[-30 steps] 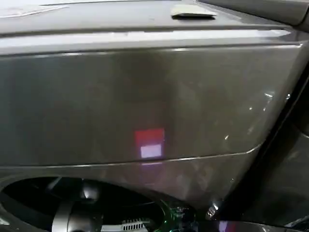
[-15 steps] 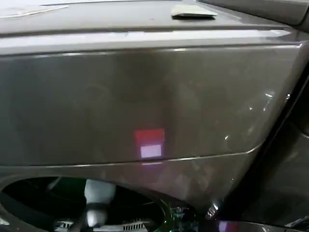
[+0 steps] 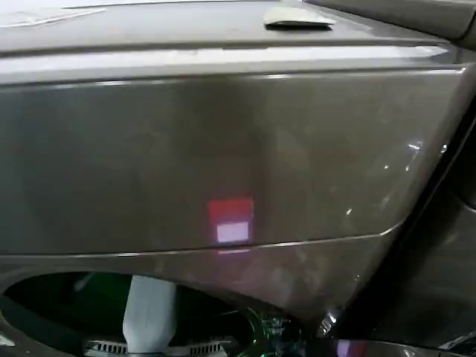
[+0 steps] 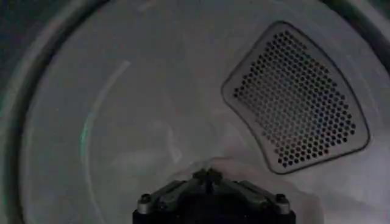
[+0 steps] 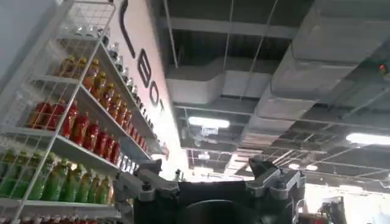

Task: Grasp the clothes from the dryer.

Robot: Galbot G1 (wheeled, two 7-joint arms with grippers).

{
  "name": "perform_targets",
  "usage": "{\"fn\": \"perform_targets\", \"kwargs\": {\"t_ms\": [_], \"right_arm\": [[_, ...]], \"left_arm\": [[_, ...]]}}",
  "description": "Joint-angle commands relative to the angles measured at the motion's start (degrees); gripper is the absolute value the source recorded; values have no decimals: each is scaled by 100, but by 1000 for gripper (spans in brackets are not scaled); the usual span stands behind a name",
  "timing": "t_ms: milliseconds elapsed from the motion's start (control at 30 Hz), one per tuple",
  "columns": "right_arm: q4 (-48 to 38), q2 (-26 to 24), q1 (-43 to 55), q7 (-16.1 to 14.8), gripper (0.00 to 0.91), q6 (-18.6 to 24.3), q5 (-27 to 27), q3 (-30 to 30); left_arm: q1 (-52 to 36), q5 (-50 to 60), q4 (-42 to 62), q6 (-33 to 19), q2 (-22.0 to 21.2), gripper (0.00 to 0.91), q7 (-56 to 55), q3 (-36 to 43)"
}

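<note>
Since the earlier frame: pale arm section (image 3: 150, 312) now lower in the dryer (image 3: 223, 149) porthole. Left gripper (image 4: 213, 198) inside the drum, fingers' spread cannot be told; clothes (image 4: 244, 173) just ahead of it, below the perforated vent (image 4: 295, 97). Right gripper (image 5: 213, 195) raised toward ceiling, beside drink shelves (image 5: 67, 140), spread unclear.

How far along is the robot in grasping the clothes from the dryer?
Done: the left claw is inside the dryer drum, right at the pale clothes. In hand: the grasp itself; whether it grips them cannot be told. Left: lifting them out through the opening. The right claw waits outside, pointing at the ceiling.
</note>
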Motion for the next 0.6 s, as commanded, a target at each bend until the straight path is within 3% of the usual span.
{"fn": "perform_targets", "kwargs": {"t_ms": [33, 600], "right_arm": [[17, -8, -8, 20, 907, 24, 8, 4], [0, -15, -48, 29, 907, 5, 16, 59]], "left_arm": [[344, -391, -545, 228, -92, 0, -444, 14], [262, -484, -428, 336, -88, 0, -403, 30]]}}
